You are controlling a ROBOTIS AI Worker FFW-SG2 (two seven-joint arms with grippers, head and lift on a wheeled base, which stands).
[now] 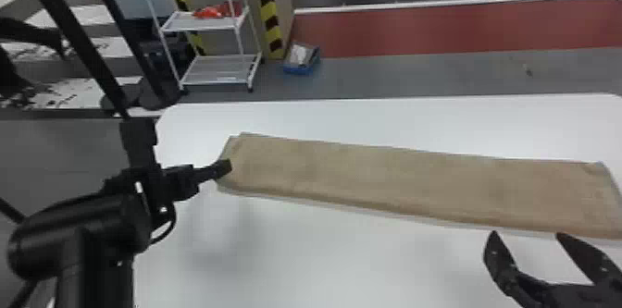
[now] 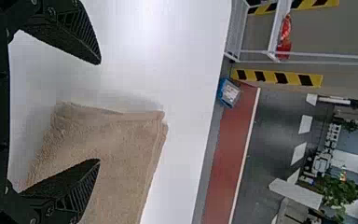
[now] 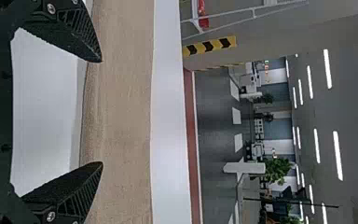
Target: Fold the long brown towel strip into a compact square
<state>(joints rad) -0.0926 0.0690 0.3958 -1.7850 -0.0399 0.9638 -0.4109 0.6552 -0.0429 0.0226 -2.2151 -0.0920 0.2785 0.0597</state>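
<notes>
- Straddling one end: left gripper (image 2: 99,112), jaws spread wide, one finger over the towel (image 1: 393,177), the other past its end, over bare table (image 1: 324,265).
- Towel lies flat, unfolded lengthwise. From the left jaws it runs off to the robot's right; long axis roughly side to side.
- Right gripper (image 1: 527,233): jaws spread too, nothing pinched. Near long edge lies just ahead of its fingertips, long axis running across the opening.
- Key relation: left jaws sit at a short end, right jaws beside a long edge, short of the right end. Left arm is nearer a graspable end; right arm looks better placed for that half of the cloth.
- Fold likely has to cross the long axis, so the next grip probably wants an end, not mid-edge.
- Hidden: in the head view the left fingers are near edge-on and cover a bit of the left end. Spread is read from the left wrist view.
- Cut off: near corner of the right end, at the head view's edge.
- Can't tell: fingertip height over cloth, contact, or how many layers at the left end.
</notes>
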